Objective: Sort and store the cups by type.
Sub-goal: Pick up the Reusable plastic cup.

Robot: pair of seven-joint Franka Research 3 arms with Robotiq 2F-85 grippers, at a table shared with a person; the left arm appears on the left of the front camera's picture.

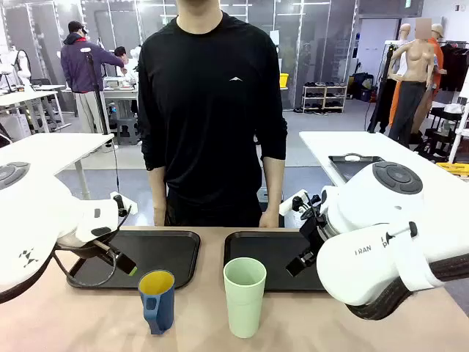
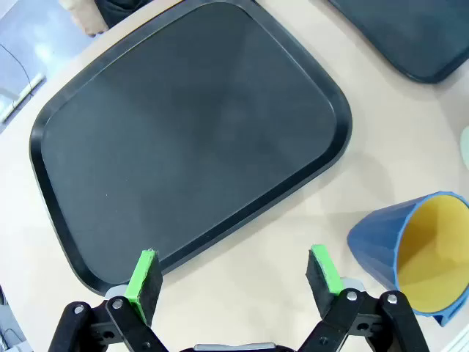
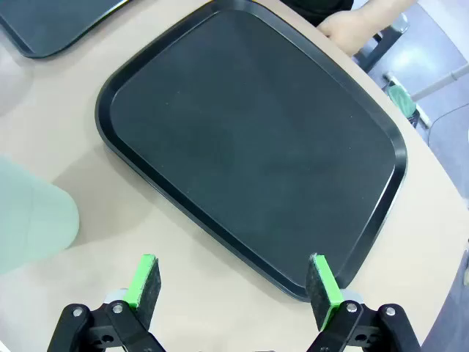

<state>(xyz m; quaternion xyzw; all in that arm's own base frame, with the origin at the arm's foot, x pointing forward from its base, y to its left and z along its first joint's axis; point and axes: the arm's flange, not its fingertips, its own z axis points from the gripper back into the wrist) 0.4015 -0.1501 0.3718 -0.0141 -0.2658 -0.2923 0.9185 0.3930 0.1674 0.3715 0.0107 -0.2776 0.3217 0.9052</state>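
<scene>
Left wrist view: blue mug [image 2: 399, 246] cut by the frame edge at 4 o'clock. Right wrist view: mint tumbler [image 3: 33, 220] clipped at 9 o'clock, blurred, rim out of frame; person's hand [image 3: 350, 28] cut off at 1 o'clock. Front view: my left arm [image 1: 37, 220] hides the left tray [image 1: 165, 253] at its 9 o'clock end, my right arm [image 1: 381, 249] hides the right tray [image 1: 271, 249] at its 3 o'clock end

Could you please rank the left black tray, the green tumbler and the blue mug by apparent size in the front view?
1. Left black tray, largest, though the left arm hides part.
2. Green tumbler.
3. Blue mug, shorter; both cups stand about equally near the camera.
</scene>
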